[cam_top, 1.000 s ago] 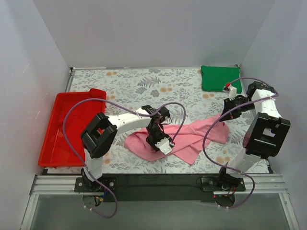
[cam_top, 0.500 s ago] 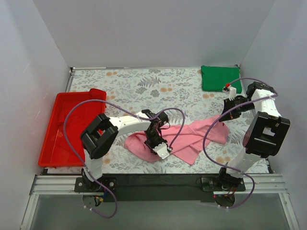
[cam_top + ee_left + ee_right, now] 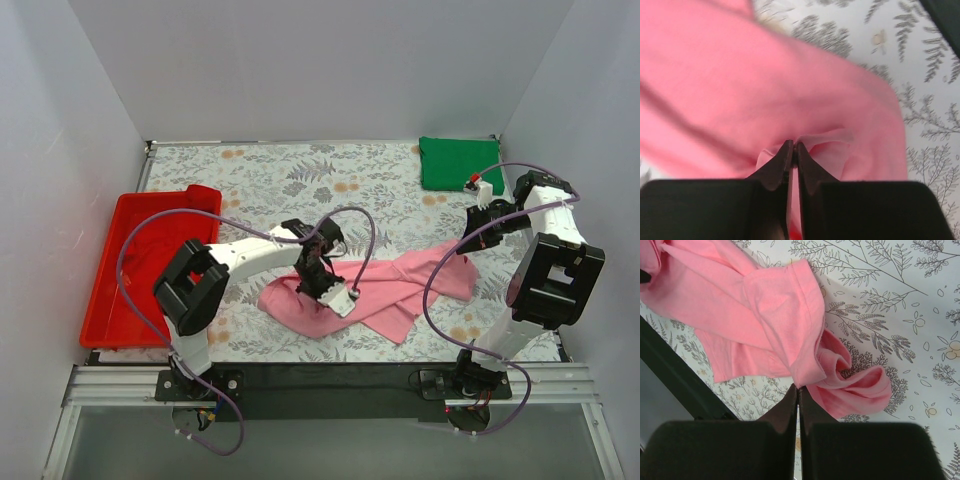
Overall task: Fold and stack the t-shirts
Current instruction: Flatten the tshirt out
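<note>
Where the left gripper (image 3: 792,147) pinches, pink t-shirt (image 3: 740,90) blurs.

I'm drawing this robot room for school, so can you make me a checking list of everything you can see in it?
Surface: table with a floral pattern.
Job's things: pink t-shirt crumpled, stretched across the middle; green t-shirt folded in the far right corner.
Clutter: red tray at the left edge.
Grippers: left gripper shut on the pink t-shirt; right gripper shut on its other end.
Cables: purple cables loop around both arms, one over the pink t-shirt.
Surroundings: plain white walls on three sides.
</note>
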Motion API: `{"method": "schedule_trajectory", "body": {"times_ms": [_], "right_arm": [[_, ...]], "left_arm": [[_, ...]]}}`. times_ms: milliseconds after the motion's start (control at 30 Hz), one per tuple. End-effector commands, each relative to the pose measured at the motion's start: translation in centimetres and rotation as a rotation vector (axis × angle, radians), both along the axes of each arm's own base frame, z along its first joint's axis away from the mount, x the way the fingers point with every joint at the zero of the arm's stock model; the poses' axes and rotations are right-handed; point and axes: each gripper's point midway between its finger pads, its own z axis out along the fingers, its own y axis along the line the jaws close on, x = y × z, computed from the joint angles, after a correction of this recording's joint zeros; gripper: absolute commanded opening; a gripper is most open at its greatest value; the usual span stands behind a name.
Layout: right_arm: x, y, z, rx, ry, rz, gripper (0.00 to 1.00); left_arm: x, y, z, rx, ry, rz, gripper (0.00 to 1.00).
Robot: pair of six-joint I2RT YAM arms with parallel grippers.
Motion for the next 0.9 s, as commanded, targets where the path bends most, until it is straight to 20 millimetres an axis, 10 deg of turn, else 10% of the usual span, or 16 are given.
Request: {"method": "schedule_trajectory", "body": {"times_ms": [0, 233, 467, 667, 867], "right_arm": [[0.5, -0.1, 1.5, 0.000, -0.057, 0.011, 0.01], [4.0, -2.0, 6.1, -0.018, -0.229, -0.026, 0.01], [9.0, -4.9, 14.6, -0.069, -0.496, -0.087, 0.01], [11.9, -6.2, 23.5, -0.129, -0.784, -0.133, 0.01], [11.2, -5.6, 29.4, -0.148, -0.941, -0.157, 0.01]], "left_arm": [[4.8, -1.1, 7.4, -0.174, -0.095, 0.213, 0.00], [15.8, 3.8, 17.7, -0.383, -0.100, 0.817, 0.00], [25.4, 14.8, 25.8, -0.684, -0.164, 1.350, 0.00], [27.5, 20.0, 32.6, -0.950, -0.144, 1.590, 0.00], [25.5, 19.9, 36.7, -1.068, -0.159, 1.573, 0.00]]}}
